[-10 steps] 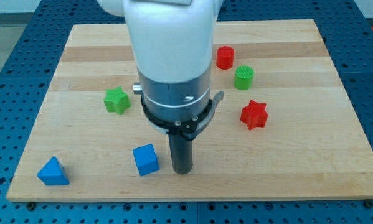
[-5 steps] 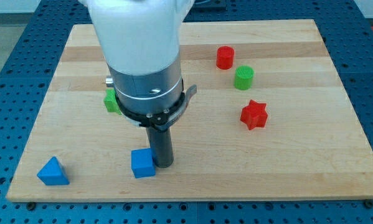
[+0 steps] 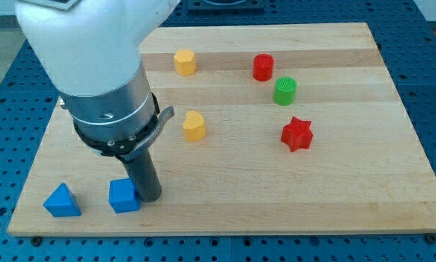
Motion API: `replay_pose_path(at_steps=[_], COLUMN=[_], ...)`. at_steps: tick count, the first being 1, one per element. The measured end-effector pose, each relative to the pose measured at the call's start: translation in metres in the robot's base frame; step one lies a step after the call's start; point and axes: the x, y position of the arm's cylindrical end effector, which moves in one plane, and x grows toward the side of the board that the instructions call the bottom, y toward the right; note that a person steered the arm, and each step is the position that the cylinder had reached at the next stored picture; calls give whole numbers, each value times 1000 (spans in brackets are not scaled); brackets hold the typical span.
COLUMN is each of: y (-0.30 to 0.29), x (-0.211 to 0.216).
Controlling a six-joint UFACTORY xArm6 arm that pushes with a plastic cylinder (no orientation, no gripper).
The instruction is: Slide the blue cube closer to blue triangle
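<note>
The blue cube (image 3: 123, 196) sits near the board's bottom left. The blue triangle (image 3: 61, 200) lies a short gap to its left. My tip (image 3: 150, 197) is at the cube's right side, touching it or nearly so. The arm's large white and grey body covers the board's upper left.
A yellow block (image 3: 193, 126) lies at mid-board and another yellow block (image 3: 185, 62) near the top. A red cylinder (image 3: 263, 67), a green cylinder (image 3: 284, 91) and a red star (image 3: 297, 134) stand on the right. The board's bottom edge (image 3: 225, 231) runs just below the cube.
My tip has moved left along the bottom of the board, pushing the blue cube left toward the blue triangle. The arm now hides the green star and uncovers two yellow blocks.
</note>
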Motion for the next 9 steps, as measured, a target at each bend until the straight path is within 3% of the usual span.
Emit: replay_pose_path(at_steps=[3, 6, 9], y=[-11, -18, -22], x=[17, -15, 1])
